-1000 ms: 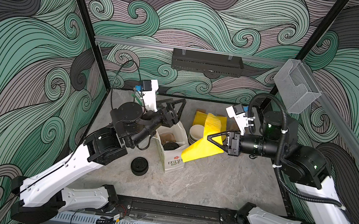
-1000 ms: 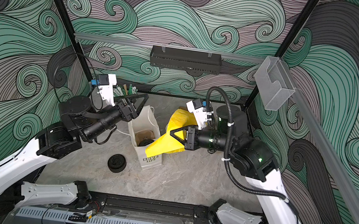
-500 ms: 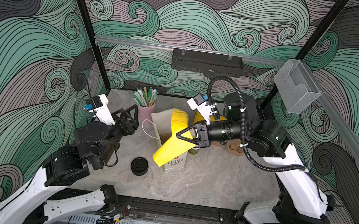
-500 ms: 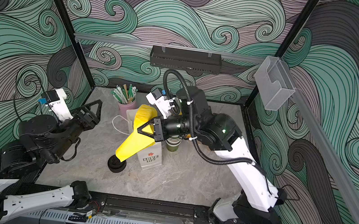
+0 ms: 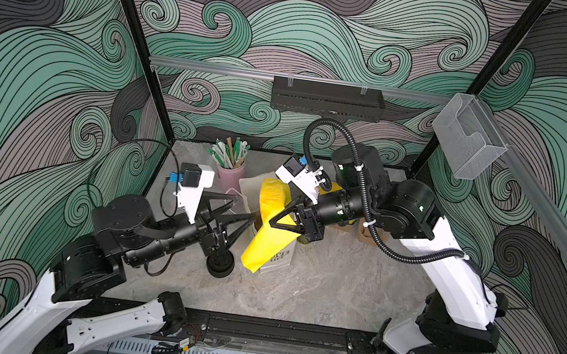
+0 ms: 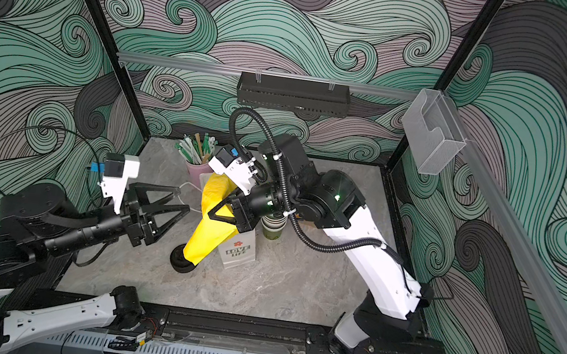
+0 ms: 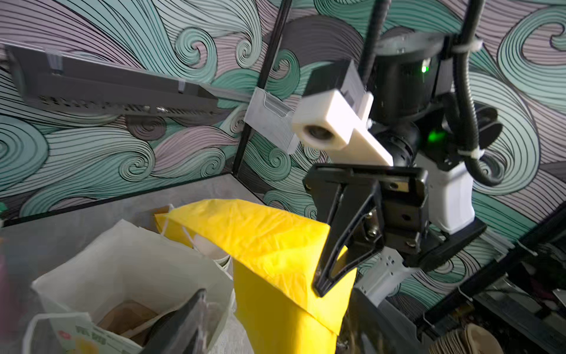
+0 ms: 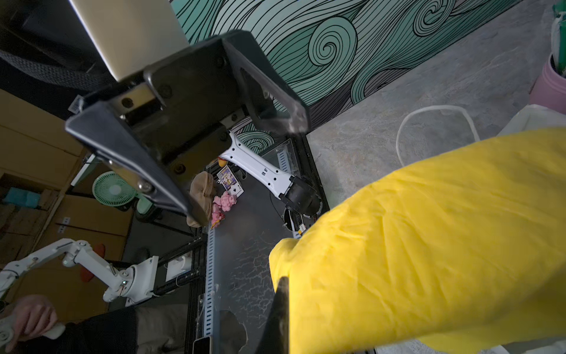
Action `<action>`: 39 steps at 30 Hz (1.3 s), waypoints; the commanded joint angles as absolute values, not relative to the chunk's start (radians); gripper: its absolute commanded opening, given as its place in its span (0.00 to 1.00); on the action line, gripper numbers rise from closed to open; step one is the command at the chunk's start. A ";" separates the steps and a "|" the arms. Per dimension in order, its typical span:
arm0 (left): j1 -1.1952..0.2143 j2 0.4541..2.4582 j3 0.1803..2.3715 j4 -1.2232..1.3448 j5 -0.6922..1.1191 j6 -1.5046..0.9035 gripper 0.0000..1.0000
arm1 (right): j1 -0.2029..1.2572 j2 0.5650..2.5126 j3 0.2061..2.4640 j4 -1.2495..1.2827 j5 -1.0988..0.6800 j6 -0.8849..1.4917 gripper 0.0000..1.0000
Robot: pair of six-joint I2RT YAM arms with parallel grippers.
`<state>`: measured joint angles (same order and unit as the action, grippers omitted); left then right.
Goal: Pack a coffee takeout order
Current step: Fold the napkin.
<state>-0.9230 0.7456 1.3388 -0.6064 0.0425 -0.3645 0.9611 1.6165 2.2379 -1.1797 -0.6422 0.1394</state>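
Note:
My right gripper point(image 5: 273, 223) point(image 6: 210, 215) is shut on the bright-yellow sheet point(image 5: 268, 237) point(image 6: 209, 237), which hangs in the air near the white paper bag point(image 5: 279, 257) point(image 6: 240, 252). The left wrist view shows its pinched fingertips point(image 7: 321, 283) on the folded sheet point(image 7: 269, 242). The right wrist view is filled at the lower right by the sheet point(image 8: 428, 245). My left gripper point(image 5: 246, 208) point(image 6: 184, 199) stands open just left of the bag, holding nothing. Its fingers point(image 7: 180, 321) are in the air, higher than the bag's rim point(image 7: 128, 233). A tan pulp shape point(image 7: 125, 315) lies inside the bag.
A squat stack of black lids point(image 5: 220, 264) point(image 6: 181, 261) stands in front of the bag on the left. A pink cup of stirrers point(image 5: 230, 174) is behind it. Stacked green cups point(image 6: 273, 227) and tan carriers point(image 5: 367, 235) lie under my right arm.
My right arm has carried the yellow sheet leftward from beside the bag to over it. My left gripper pulled away left, then swung back toward the sheet and opened wider.

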 commanded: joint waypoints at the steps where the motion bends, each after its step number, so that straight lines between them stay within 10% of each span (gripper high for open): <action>1: -0.913 0.755 1.340 -0.582 0.157 -0.320 0.75 | 0.968 1.663 2.321 -1.321 -0.703 0.004 0.00; 20: -0.912 0.765 1.249 -0.601 0.297 -0.377 0.55 | 0.974 1.704 2.407 -1.346 -0.759 -0.009 0.00; 39: -0.912 0.762 1.231 -0.551 0.320 -0.382 0.00 | 0.976 1.748 2.455 -1.325 -0.709 0.002 0.00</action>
